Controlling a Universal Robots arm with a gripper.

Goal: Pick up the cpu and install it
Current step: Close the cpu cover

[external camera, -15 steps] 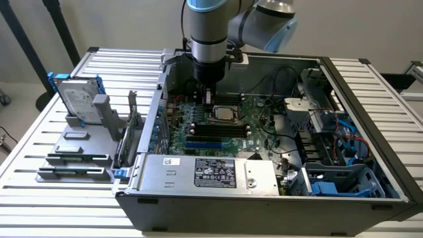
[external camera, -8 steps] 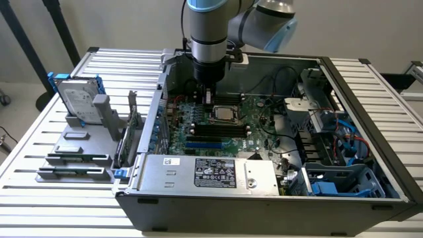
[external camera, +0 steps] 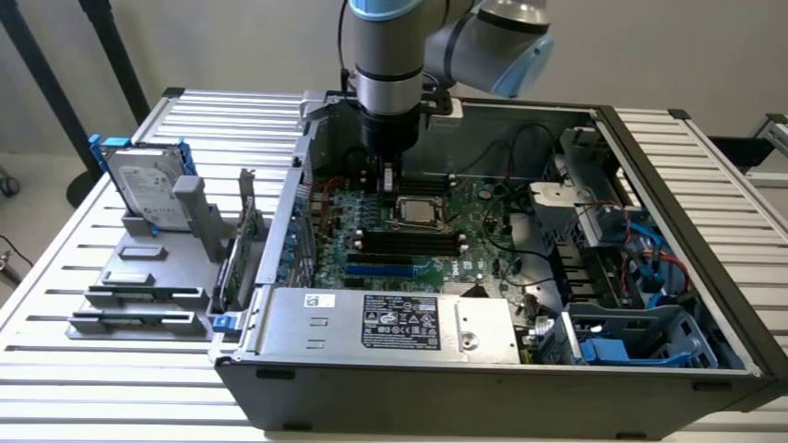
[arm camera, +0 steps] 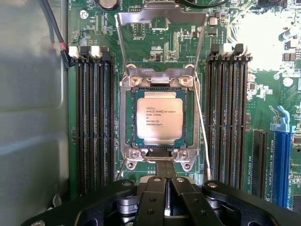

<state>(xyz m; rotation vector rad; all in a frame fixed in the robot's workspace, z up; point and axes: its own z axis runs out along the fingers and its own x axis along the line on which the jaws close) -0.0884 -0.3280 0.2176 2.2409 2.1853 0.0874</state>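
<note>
Gleaming silver cpu (arm camera: 160, 117), seemingly seated in socket (arm camera: 125, 120)

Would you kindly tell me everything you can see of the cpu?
The cpu is a flat square chip with a silver-grey metal top bearing dark print and a thin green rim. It lies flat, seated in the motherboard socket, whose metal load plate stands raised. Memory slots flank it. The gripper is close over the socket, not gripping it.

Exterior view looks down into the case (external camera: 493, 388); wrist view (close, straight down) shares its socket (arm camera: 125, 120).
</note>
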